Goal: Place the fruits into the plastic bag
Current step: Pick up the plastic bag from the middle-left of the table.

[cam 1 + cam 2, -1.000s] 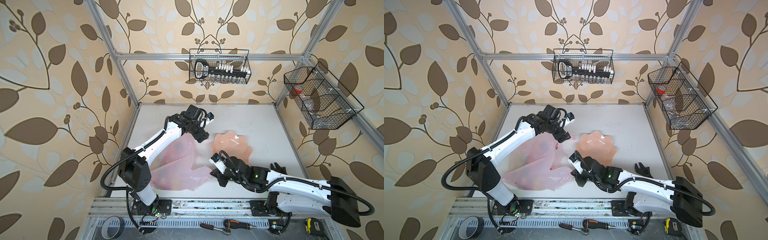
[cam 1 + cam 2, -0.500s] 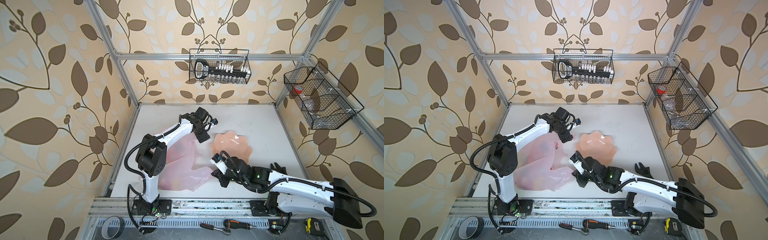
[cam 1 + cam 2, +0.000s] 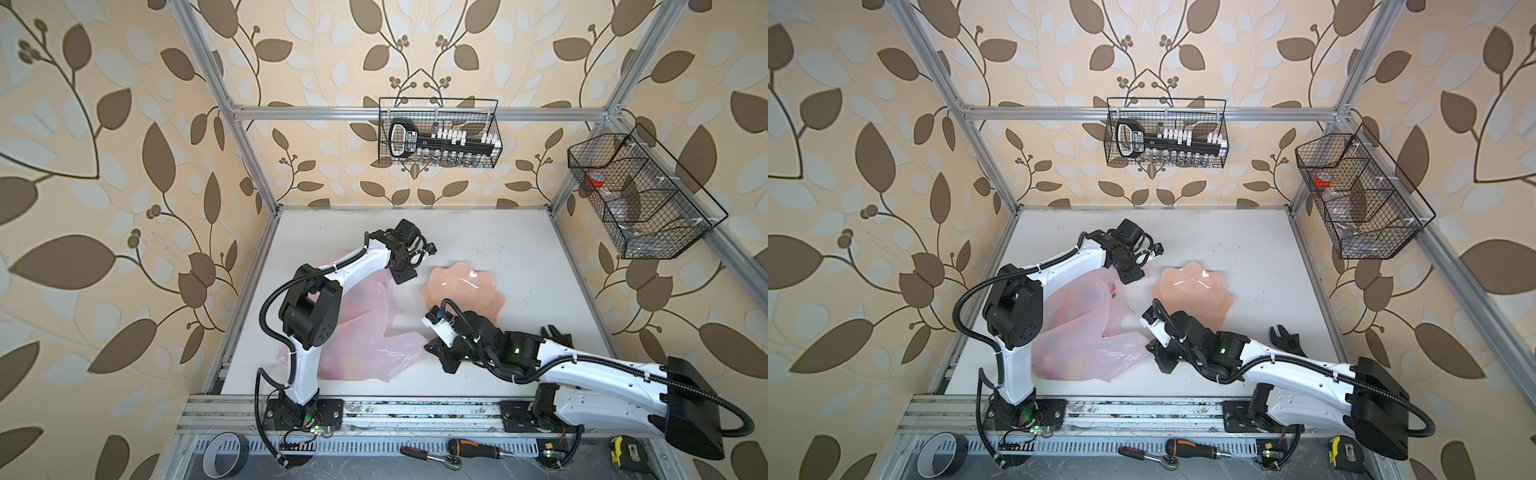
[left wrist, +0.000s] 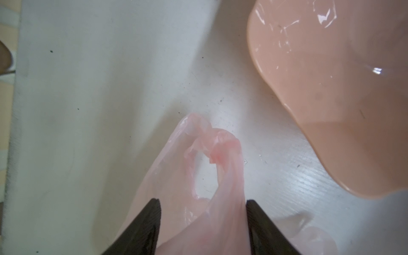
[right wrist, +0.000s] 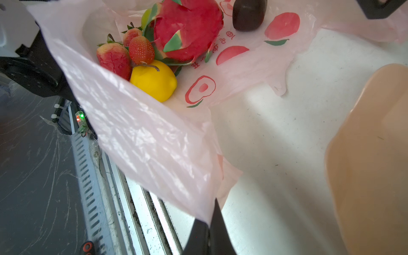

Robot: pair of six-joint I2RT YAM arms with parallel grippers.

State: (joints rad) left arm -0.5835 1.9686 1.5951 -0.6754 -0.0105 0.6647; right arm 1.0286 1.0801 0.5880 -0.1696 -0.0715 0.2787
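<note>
We see the plastic bag (image 4: 212, 229) handle (image 4: 223, 145) lying lengthwise between the parted left jaws (right jaws pinch the other rim).

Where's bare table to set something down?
Bare table: the far strip between back wall and plate, and the right side between plate and frame, beyond the wrench. Crowded: the middle, where plastic bag, left end effector, right end effector and plate meet.

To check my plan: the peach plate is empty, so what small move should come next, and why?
Probably close the left gripper on the handle loop of the plastic bag: the handle's film lies between its open jaws, the right gripper pinches the bag's edge, and the fruits lie inside.
</note>
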